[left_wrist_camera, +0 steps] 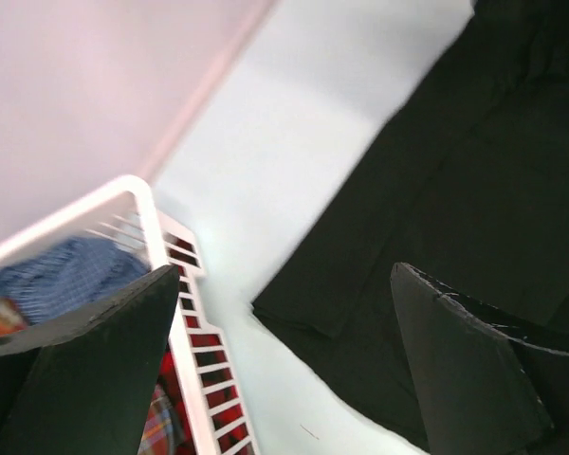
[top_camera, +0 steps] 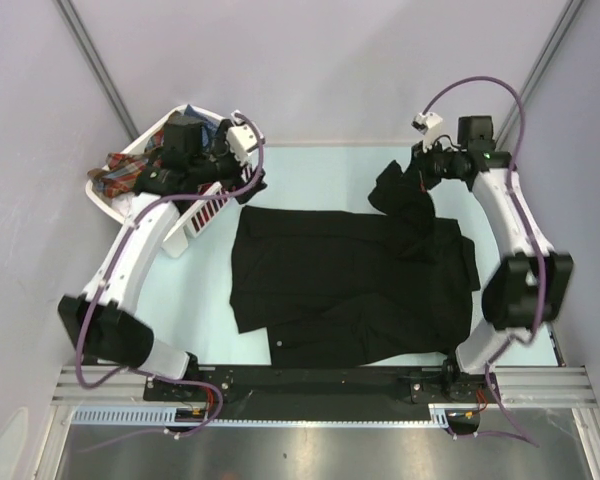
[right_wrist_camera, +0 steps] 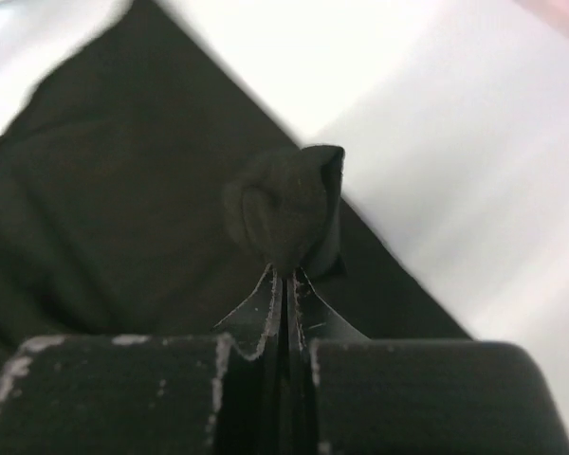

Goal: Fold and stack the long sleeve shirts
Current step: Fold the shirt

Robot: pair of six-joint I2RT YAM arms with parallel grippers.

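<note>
A large black long sleeve shirt [top_camera: 350,285] lies partly folded in the middle of the table. My right gripper [top_camera: 422,172] is shut on a bunch of its black cloth [right_wrist_camera: 289,213] at the far right and holds that part lifted above the shirt. My left gripper [top_camera: 242,172] is open and empty, above the table between the shirt's far left corner [left_wrist_camera: 308,303] and the white basket [left_wrist_camera: 185,313]. Its fingers [left_wrist_camera: 85,379] are spread wide. A red-orange plaid shirt [top_camera: 120,172] and a blue one [left_wrist_camera: 66,275] lie in the basket.
The white slatted basket [top_camera: 195,222] stands at the far left, close under my left arm. Purple walls enclose the far and side edges. The metal rail [top_camera: 320,385] with the arm bases runs along the near edge.
</note>
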